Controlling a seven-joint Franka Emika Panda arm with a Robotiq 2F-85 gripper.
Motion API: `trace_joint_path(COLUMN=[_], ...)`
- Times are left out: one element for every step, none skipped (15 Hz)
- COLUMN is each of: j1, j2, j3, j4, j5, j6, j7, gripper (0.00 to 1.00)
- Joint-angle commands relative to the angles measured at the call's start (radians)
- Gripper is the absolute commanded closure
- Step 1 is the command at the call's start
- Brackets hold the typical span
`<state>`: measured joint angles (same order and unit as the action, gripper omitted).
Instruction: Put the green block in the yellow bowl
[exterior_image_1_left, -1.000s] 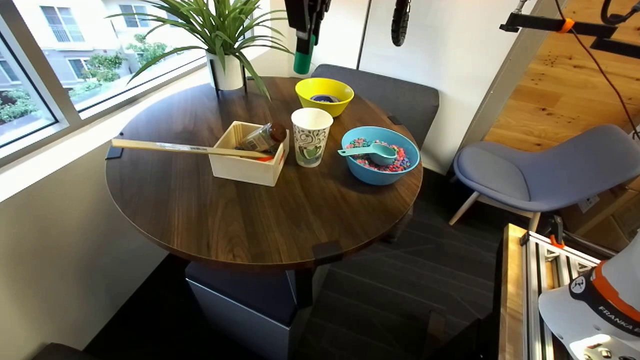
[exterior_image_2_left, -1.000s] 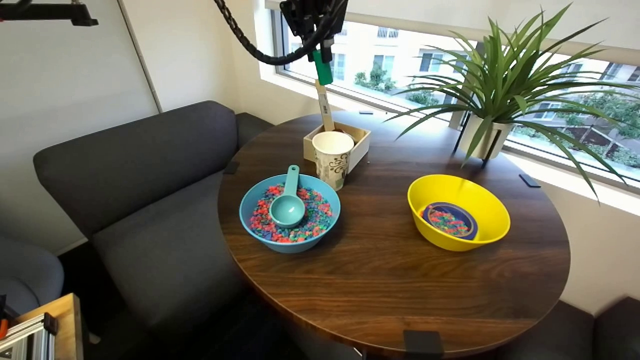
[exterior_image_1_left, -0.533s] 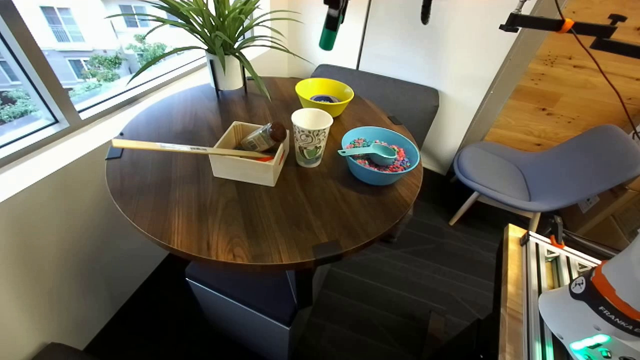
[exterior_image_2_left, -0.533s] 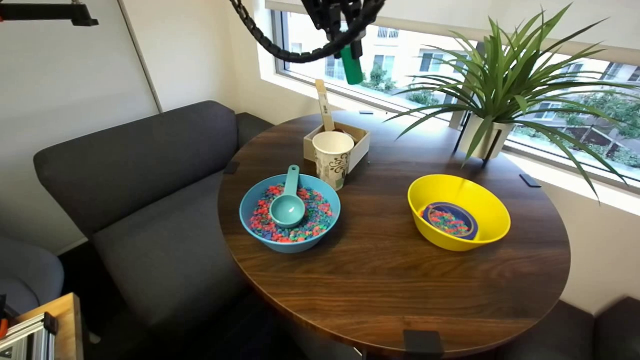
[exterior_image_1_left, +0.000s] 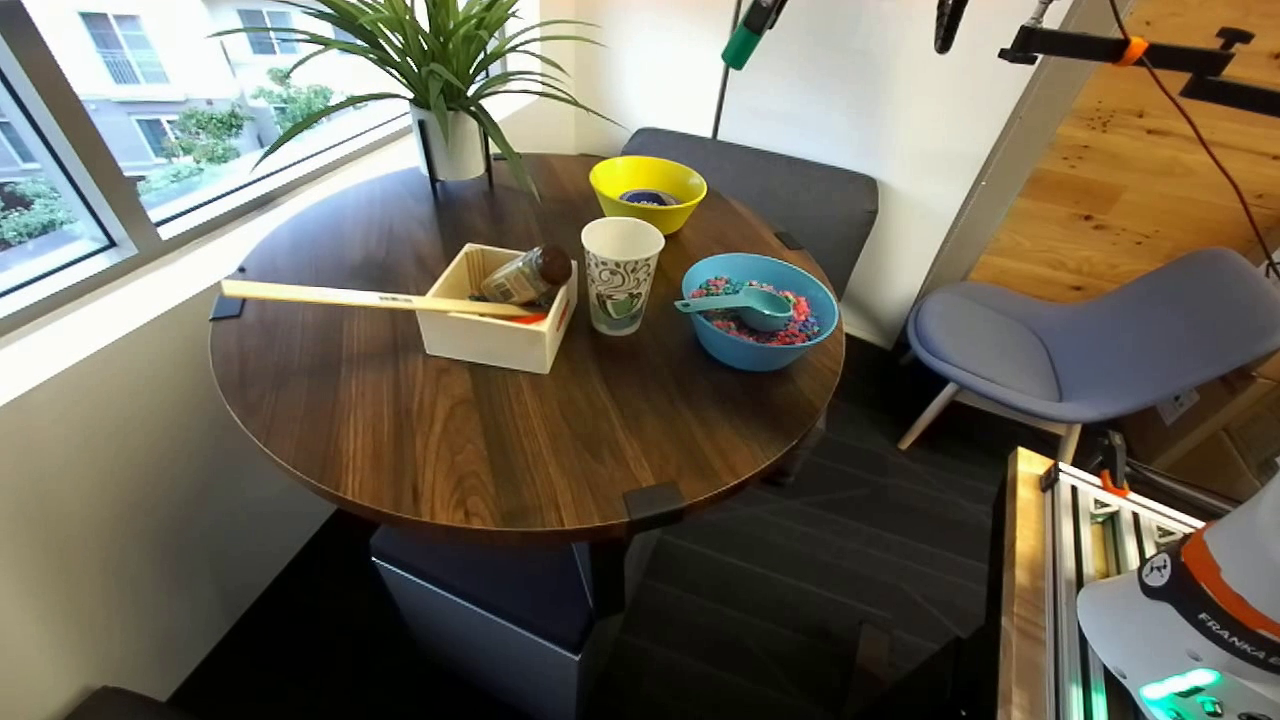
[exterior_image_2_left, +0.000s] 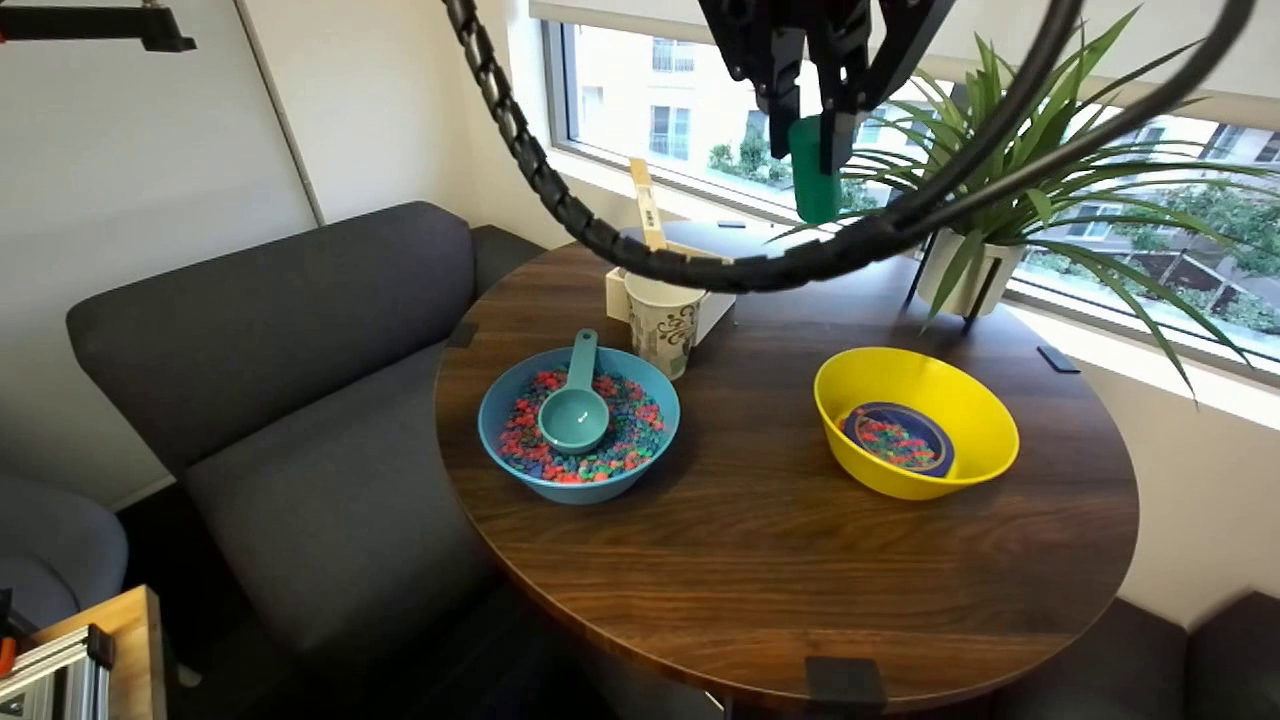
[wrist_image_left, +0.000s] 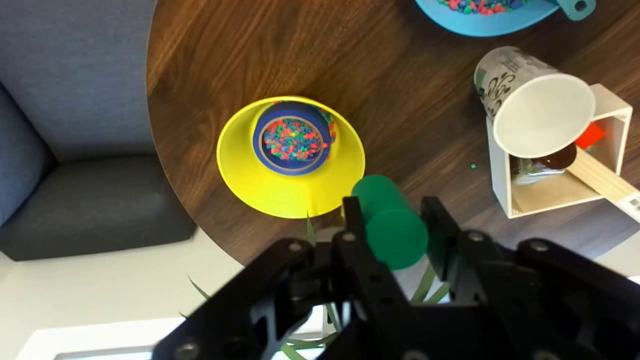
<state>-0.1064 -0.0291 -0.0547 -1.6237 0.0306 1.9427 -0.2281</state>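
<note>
The gripper is pinching the green block, a finger on each side. Both are in the air, well above the table. In an exterior view the block leans, its lower end to the left. In the wrist view its end shows against the rim of the yellow bowl, though the block is held much higher.

The yellow bowl stands upright on the right of the table in an exterior view. Inside it a dark blue dish holds coloured bits, with more bits just beside the dish.

To the left in that exterior view is the blue bowl, filled with similar bits; a scoop lies on them, handle over the far rim. Just beyond it a cup stands upright, and just beyond the cup is a wooden box. A jar lies tilted in the box, beside a stick that juts out toward the window. A black cable loops below the gripper, partly hiding cup and box.

A plant stands at the far right, a sofa at the left.
</note>
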Motion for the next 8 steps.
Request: trace_joint_path(j1=[0.01, 0.003, -0.008, -0.014, -0.025, -0.038, -0.054, -0.072], j2=[-0.009, -0.001, 0.021, 0.043, 0.074, 0.104, 0.137, 0.173], j3=[-0.014, -0.02, -0.039, -0.051, -0.069, -0.084, -0.097, -0.105], j4=[-0.009, -0.009, -0.01, -0.007, 0.001, 0.011, 0.026, 0.049], j5=[0.003, 0.006, 0.056, 0.083, 0.106, 0.126, 0.157, 0.195], j6=[-0.005, 0.001, 0.025, 0.048, 0.075, 0.108, 0.14, 0.161], j7=[0.001, 0.035, -0.041, -0.083, -0.118, -0.161, -0.221, -0.282], gripper=[0.67, 0.92, 0.92, 0.92, 0.92, 0.92, 0.92, 0.92])
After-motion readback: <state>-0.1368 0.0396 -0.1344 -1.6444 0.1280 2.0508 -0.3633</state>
